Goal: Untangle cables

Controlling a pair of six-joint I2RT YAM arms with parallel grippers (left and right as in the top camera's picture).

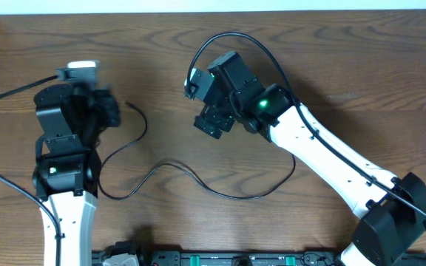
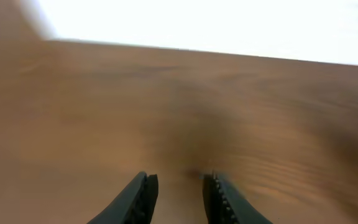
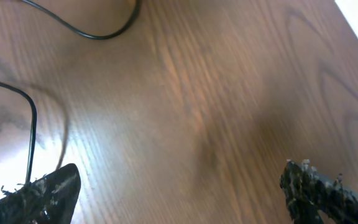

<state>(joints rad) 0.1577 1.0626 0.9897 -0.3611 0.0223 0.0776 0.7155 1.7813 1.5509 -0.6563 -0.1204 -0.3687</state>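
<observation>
A dark brown wood-grain desk [image 1: 331, 59] fills the view, its grain running left to right. Beyond its far edge, a plain white strip [image 1: 198, 6]. At the near edge's middle, a black rail with green fittings [image 1: 228, 259].

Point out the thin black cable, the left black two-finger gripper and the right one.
thin black cable [image 1: 170, 165]: overhead view, its wavy middle.
left gripper [image 2: 178, 182]: left wrist view, midway between fingertips.
right gripper [image 3: 179, 177]: right wrist view, midway between fingertips.
</observation>
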